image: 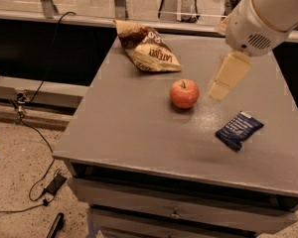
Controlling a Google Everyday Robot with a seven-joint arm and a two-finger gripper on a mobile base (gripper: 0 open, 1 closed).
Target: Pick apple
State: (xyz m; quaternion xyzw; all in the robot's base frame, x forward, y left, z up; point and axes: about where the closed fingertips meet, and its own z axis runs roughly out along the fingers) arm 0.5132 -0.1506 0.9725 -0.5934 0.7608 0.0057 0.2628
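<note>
The apple (pixel 184 93) is small, round and red-orange with a short dark stem. It sits upright near the middle of the grey table (pixel 129 128). My gripper (pixel 219 89) is pale cream and hangs from the white arm (pixel 268 14) at the upper right. It hovers above the table just right of the apple, higher than it and apart from it. Nothing shows in its hold.
A brown chip bag (pixel 146 48) lies at the table's back left. A dark blue snack packet (pixel 239 130) lies to the right front of the apple. Cables and a dark device (pixel 54 183) lie on the floor at left. A railing runs behind the table.
</note>
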